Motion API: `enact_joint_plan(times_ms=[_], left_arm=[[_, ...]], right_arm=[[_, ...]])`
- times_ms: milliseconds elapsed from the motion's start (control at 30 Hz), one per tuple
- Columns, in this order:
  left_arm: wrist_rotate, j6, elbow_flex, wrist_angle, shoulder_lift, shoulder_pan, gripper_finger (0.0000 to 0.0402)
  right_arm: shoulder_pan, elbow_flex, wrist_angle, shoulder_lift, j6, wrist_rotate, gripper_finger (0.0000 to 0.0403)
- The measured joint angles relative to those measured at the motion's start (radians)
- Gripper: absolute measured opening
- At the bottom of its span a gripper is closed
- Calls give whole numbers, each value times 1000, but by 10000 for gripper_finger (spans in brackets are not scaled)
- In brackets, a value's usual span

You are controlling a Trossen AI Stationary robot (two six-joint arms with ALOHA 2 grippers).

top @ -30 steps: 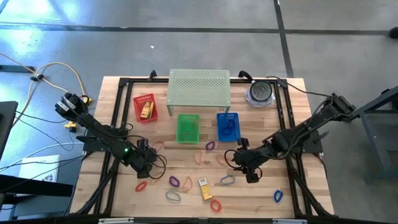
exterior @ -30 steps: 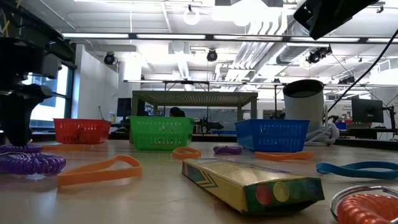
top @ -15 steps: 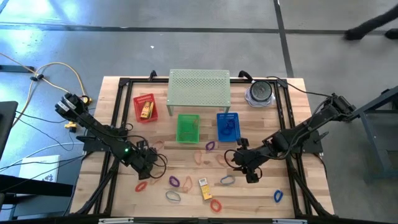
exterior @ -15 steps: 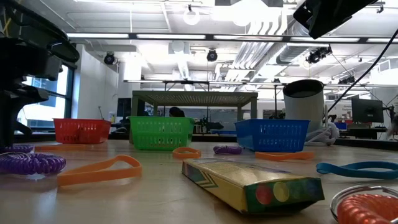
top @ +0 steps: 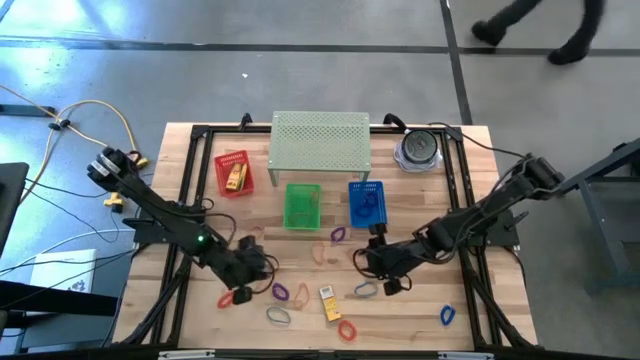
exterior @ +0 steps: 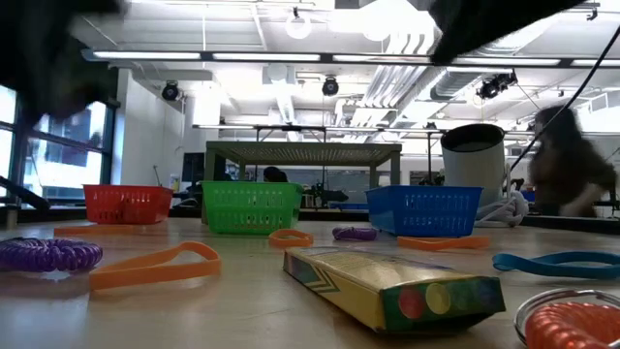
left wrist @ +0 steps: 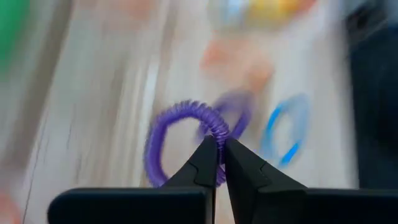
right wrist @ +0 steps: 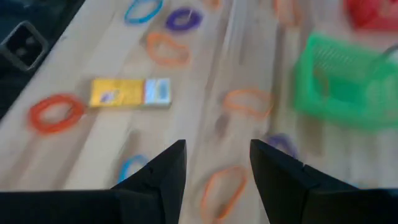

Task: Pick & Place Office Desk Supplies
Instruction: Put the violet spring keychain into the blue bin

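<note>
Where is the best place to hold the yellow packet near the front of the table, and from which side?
Probably from straight above, across the middle of the yellow packet. It lies flat on the table, so only its two long sides offer faces to pinch, and they look free of the loops nearby. The open right gripper would turn its fingers to straddle the narrow width.

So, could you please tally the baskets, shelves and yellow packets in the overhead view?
Baskets: 3, red, green, blue
Shelf: 1
Packets: 2, one in the red basket, one loose
Total: 6
</note>
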Motion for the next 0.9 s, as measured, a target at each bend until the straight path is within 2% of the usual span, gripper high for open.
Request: enact_joint_plan(times_ms=[133,233,300,500,633,800,900], left_arm=[[-161,112,29,312,-4,20,10],[-193,136,28,512,14,57,10],[-185,189,28,619,34,70,10],[-160,228,28,777,127,115,9],[-59,228,28,908,204,166,9],[57,203,28,989,250,216,9],[79,185,28,1008,257,233,9]], right_arm=[[1,0,211,39,-190,45,166],[1,1,379,48,-309,37,166],[1,2,427,48,-362,37,166],[-31,2,475,49,-412,47,166],[-59,2,477,49,-411,32,166],[-76,2,501,49,-408,-131,166],[-77,2,498,49,-408,-139,166]])
